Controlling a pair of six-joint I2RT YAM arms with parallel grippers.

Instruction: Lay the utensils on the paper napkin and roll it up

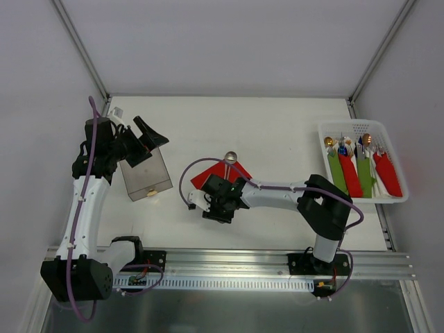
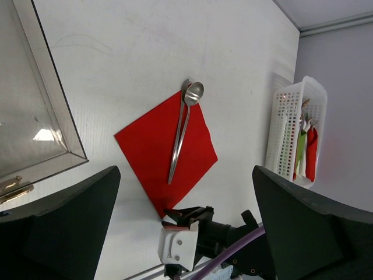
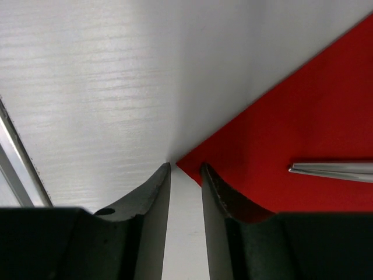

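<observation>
The left gripper (image 1: 143, 143) hangs wide and empty. The right gripper (image 3: 186, 170) stands narrow, holding nothing, with the corner of the square red paper napkin (image 2: 145, 146) at its tips. The slim shiny silver metal utensils (image 2: 182, 131) lie on the napkin just beyond. The paper looks limp and tearable, so pinch that corner lightly.

Bare counter (image 1: 277, 132) stretches behind the red napkin (image 2: 148, 149) and right toward the white basket (image 1: 350, 124) at the edge. A clear box (image 1: 147, 177) blocks the left side; the right gripper (image 3: 185, 167) crowds the napkin's near corner.
</observation>
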